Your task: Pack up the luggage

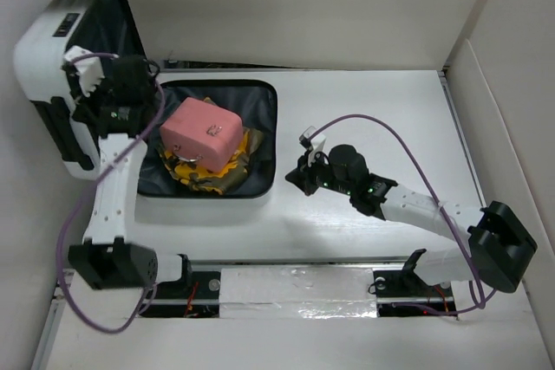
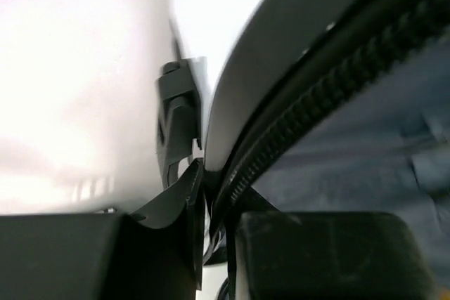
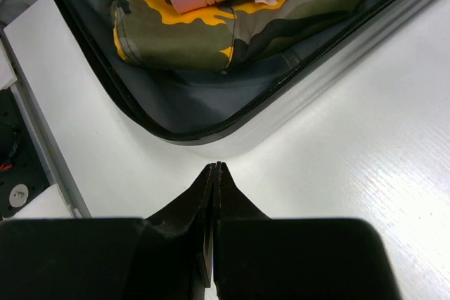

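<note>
At the far-left corner of the table [image 1: 364, 101], the left gripper [image 2: 207, 180] pinches the upright lid rim of the open luggage [image 1: 43, 41] while the right gripper [image 3: 214, 170] hangs shut, empty, beside its base; the tall pink case [image 1: 201, 130] could jam the closing lid.

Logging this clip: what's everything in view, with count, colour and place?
suitcase: one, shell fading black to silver-white, dark lining; open at the table's far left, lid upright, base lying flat
pink case: one, pink; in the suitcase base, on top of the cloth
camouflage cloth: one, green, brown and yellow; folded in the base under the pink case
table: one, white; under everything
cables: two, purple; one looping along each arm
left gripper: black; closed on the rim of the upright lid
right gripper: black; shut and empty, over bare table right of the suitcase base
</note>
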{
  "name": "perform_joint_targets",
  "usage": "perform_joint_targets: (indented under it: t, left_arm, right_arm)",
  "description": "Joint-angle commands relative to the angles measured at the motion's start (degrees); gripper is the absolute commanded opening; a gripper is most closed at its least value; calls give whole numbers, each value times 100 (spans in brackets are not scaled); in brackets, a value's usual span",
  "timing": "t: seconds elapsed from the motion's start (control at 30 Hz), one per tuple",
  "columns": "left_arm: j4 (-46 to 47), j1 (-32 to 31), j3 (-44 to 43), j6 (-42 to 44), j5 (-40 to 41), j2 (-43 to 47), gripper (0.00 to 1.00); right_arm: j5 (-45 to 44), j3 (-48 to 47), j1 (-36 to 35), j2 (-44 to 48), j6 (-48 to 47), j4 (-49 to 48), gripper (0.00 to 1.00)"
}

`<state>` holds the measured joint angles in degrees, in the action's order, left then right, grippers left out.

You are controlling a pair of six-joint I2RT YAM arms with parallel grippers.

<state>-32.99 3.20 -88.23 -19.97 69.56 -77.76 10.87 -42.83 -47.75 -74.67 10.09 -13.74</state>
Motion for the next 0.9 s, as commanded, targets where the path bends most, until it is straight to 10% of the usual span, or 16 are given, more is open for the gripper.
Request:
perform_joint_targets:
  t: [0.0, 0.33, 0.5, 0.7, 0.87]
  left_arm:
    - [1927, -1039, 884, 679, -986, 1129, 0]
    - [2913, -1445, 3267, 1495, -6423, 3775, 0]
    - [2473, -1445, 2969, 1523, -9508, 3399, 0]
    - [2790, -1445, 2899, 1223, -11076, 3373, 0]
    - [2737, -1445, 2890, 1223, -12035, 3188, 43]
  right_arm:
    - [55, -287, -94, -21, 54, -322, 2]
    - [-551, -445, -94, -311, 564, -524, 3]
    - [-1357, -507, -94, -329, 985, -560, 3]
    - [-2056, -639, 932, -258, 1303, -269, 2]
    - [-1483, -806, 1513, -644, 1259, -226, 3]
